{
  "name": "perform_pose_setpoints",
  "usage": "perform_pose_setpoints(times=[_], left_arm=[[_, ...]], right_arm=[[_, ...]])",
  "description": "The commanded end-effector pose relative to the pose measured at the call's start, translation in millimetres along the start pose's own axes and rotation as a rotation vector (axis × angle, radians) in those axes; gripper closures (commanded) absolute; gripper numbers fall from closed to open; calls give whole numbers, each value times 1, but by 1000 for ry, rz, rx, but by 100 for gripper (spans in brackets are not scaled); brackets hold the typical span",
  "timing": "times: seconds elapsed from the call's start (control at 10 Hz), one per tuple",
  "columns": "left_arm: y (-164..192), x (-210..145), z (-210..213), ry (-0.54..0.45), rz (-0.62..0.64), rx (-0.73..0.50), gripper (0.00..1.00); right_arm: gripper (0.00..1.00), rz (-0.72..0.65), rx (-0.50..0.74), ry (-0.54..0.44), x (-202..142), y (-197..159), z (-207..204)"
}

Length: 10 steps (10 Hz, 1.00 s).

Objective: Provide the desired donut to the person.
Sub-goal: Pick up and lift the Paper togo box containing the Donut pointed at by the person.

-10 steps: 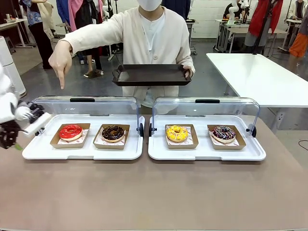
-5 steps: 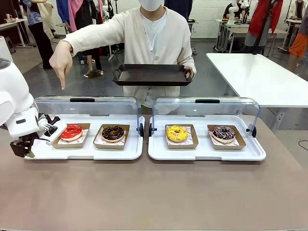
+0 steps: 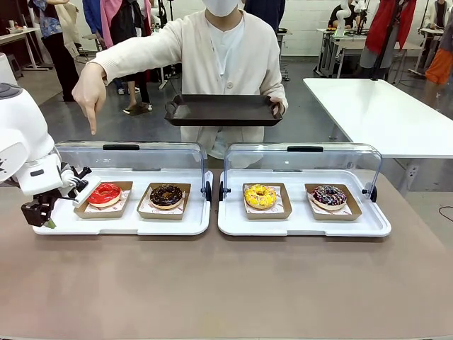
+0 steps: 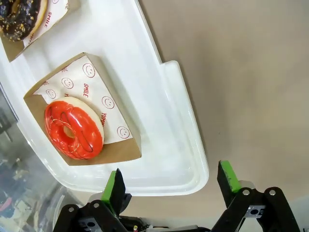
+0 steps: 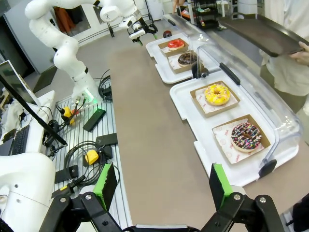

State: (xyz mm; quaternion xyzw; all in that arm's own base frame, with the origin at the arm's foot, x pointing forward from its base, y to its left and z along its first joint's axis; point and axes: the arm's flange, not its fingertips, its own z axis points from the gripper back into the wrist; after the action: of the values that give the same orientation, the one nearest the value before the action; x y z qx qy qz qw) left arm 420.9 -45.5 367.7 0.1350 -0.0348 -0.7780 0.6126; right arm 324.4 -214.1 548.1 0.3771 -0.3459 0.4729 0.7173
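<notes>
The person [image 3: 225, 49] in a cream cardigan points a finger [image 3: 90, 120] straight down above the red-glazed donut [image 3: 105, 193] and holds a dark serving tray [image 3: 223, 110] in the other hand. That red donut [image 4: 74, 127] lies in a cardboard boat at the left end of the left white tray [image 3: 127, 223]. My left gripper [image 3: 37, 214] hovers at that tray's left corner, open and empty [image 4: 169, 186], with the donut ahead and to one side of its fingers. Far off at the table's end, my right gripper [image 5: 161, 186] is open with nothing in it.
A chocolate donut [image 3: 166, 195] shares the left tray. The right white tray [image 3: 304, 225] holds a yellow donut [image 3: 260, 196] and a sprinkled chocolate donut [image 3: 329, 195]. Clear hinged lids [image 3: 127, 152] stand open behind both trays. The brown tabletop [image 3: 226, 283] in front is bare.
My left arm has swung in from the left edge to the left tray's corner, beside the red donut. The person's pointing hand and serving tray have stayed put.
</notes>
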Motion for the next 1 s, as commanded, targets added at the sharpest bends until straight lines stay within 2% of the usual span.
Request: perform_pose_setpoints(times=[0.0,0.5,0.8,0.9], left_arm=[[-10,2,0,12,-4,-3,0],[-10,2,0,12,-4,-3,0],[18,4,-6,22,47,-31,0],[26,6,-8,-2,52,-62,0]], right_arm=[[0,8,6,-12,0,0,0],[0,8,6,-12,0,0,0],[0,8,6,-12,0,0,0],[0,8,6,-12,0,0,0]])
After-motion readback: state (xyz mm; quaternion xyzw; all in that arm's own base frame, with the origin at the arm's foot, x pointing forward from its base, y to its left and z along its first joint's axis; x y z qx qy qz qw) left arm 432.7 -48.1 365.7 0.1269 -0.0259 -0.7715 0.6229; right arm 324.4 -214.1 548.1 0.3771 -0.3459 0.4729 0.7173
